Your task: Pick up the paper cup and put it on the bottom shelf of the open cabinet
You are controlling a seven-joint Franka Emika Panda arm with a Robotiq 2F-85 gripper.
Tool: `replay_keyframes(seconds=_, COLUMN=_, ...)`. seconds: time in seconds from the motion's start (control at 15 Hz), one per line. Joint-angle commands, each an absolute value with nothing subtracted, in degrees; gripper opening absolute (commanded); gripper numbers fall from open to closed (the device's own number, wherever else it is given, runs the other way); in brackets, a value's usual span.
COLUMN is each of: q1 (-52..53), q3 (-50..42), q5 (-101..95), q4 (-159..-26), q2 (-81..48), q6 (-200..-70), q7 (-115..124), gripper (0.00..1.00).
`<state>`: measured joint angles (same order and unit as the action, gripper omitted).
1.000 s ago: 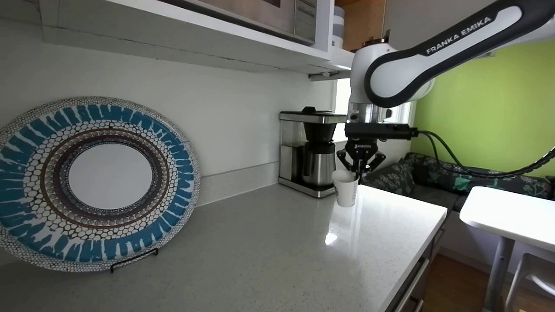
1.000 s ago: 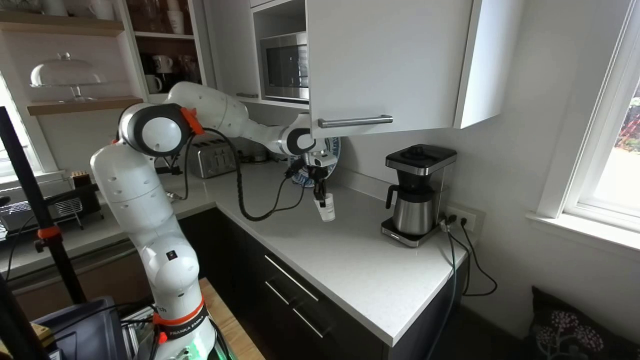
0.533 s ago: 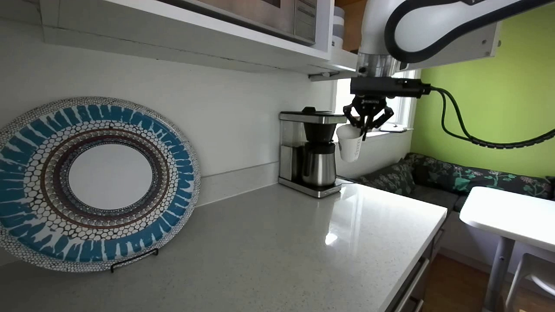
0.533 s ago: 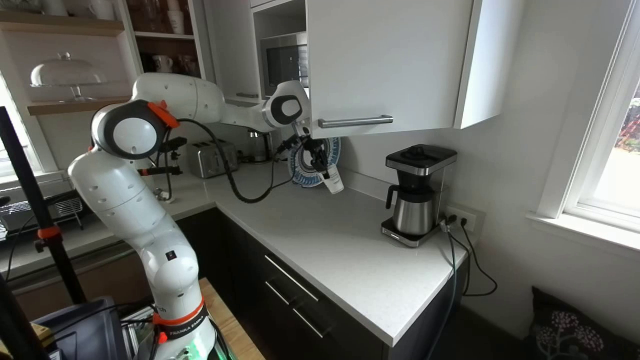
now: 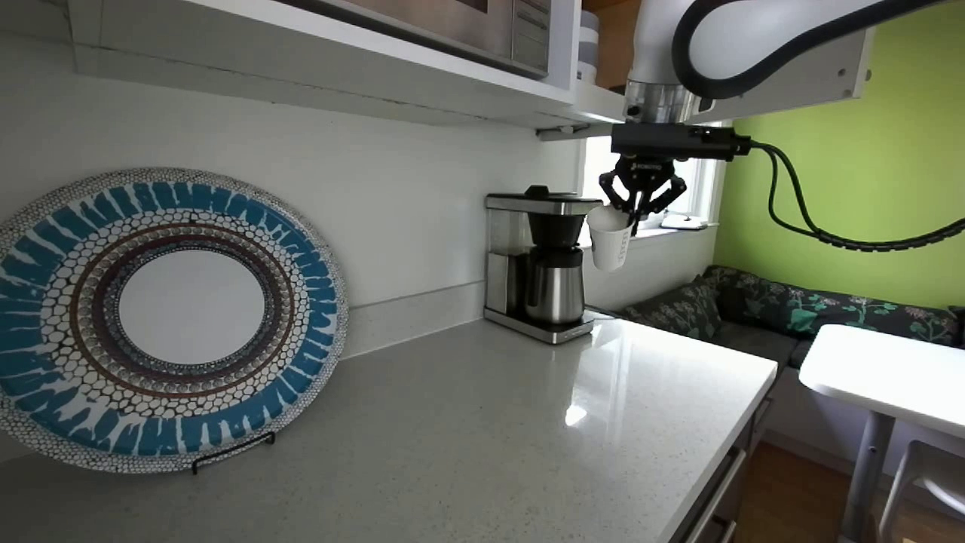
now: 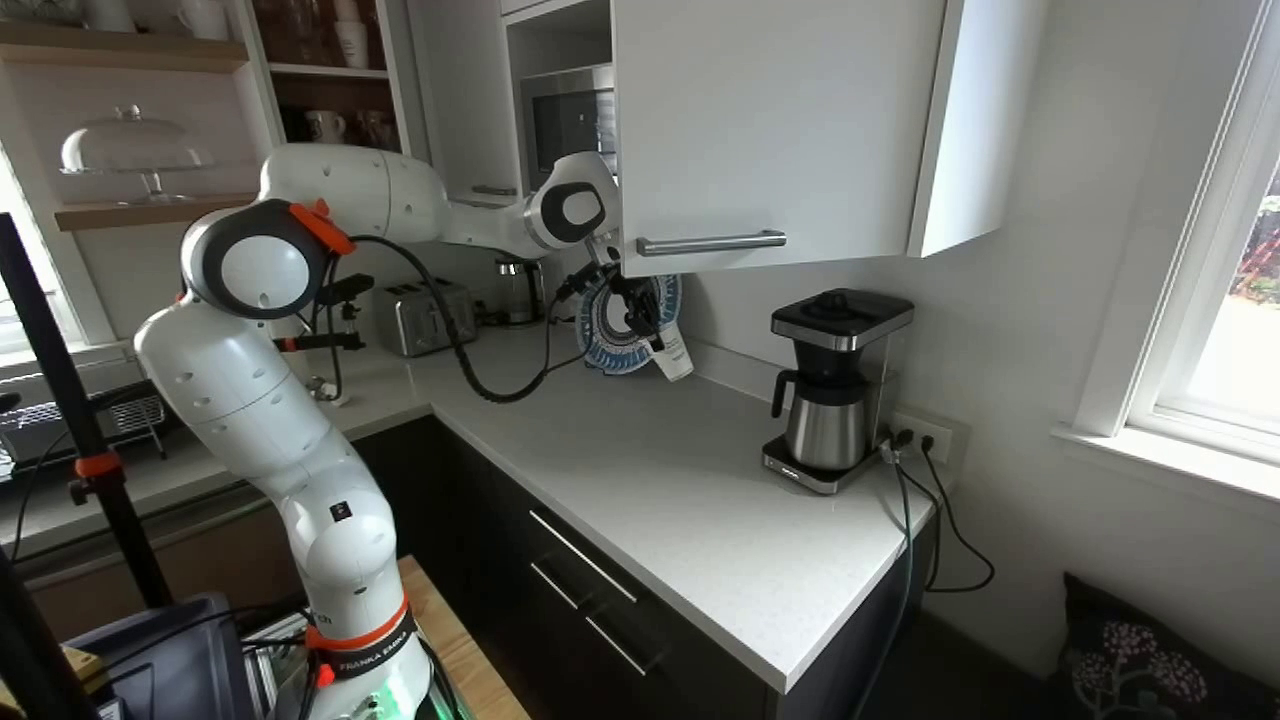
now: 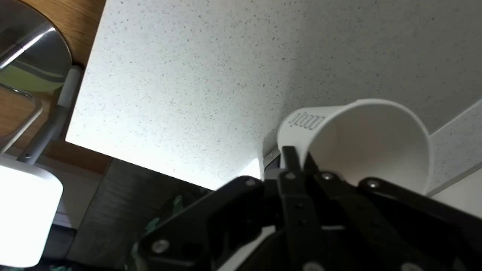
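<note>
The white paper cup point(image 5: 609, 245) hangs in the air above the counter, tilted. My gripper point(image 5: 635, 222) is shut on its rim, with one finger inside and one outside. The wrist view shows the cup's open mouth point(image 7: 376, 146) and the gripper point(image 7: 299, 156) pinching its wall. In an exterior view the cup point(image 6: 674, 358) hangs below the gripper point(image 6: 655, 345). The open cabinet's brown inside point(image 5: 614, 45) shows partly behind the arm, above the cup. The white front edge of its bottom shelf point(image 5: 595, 99) shows. In an exterior view the white door point(image 6: 780, 130) hides the inside.
A coffee maker point(image 5: 539, 264) stands on the counter point(image 6: 650, 480) by the wall. Grey and white dishes point(image 5: 588, 45) stand in the cabinet's near side. The door handle point(image 6: 712, 243) is close to the wrist. A decorated plate point(image 5: 188, 317) leans on the wall.
The gripper has risen with the cup from low over the counter to just under the cabinet's height, tilting the cup more. In the last half second it rose only slightly.
</note>
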<state>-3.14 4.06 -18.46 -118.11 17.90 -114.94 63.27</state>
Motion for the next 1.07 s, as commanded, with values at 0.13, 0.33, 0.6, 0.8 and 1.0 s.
replay_keyframes(seconds=0.13, q1=-4.54, q3=3.45, q5=-18.75, q4=-116.56, q2=19.57, q6=-115.35, q7=61.96, gripper=0.01)
replay_keyframes(seconds=0.33, q1=-5.34, q3=2.27, q5=-17.88, q4=-113.77, q2=20.86, q6=-115.31, q7=59.75, gripper=0.01)
replay_keyframes(seconds=0.6, q1=-6.61, q3=1.73, q5=-18.46, q4=-108.03, q2=21.44, q6=-115.79, q7=57.04, gripper=0.01)
replay_keyframes(seconds=0.8, q1=-7.49, q3=1.76, q5=-18.86, q4=-103.26, q2=20.64, q6=-116.85, q7=55.22, gripper=0.01)
replay_keyframes(seconds=1.0, q1=-8.64, q3=1.44, q5=-18.89, q4=-98.48, q2=19.49, q6=-117.05, q7=54.19, gripper=0.01)
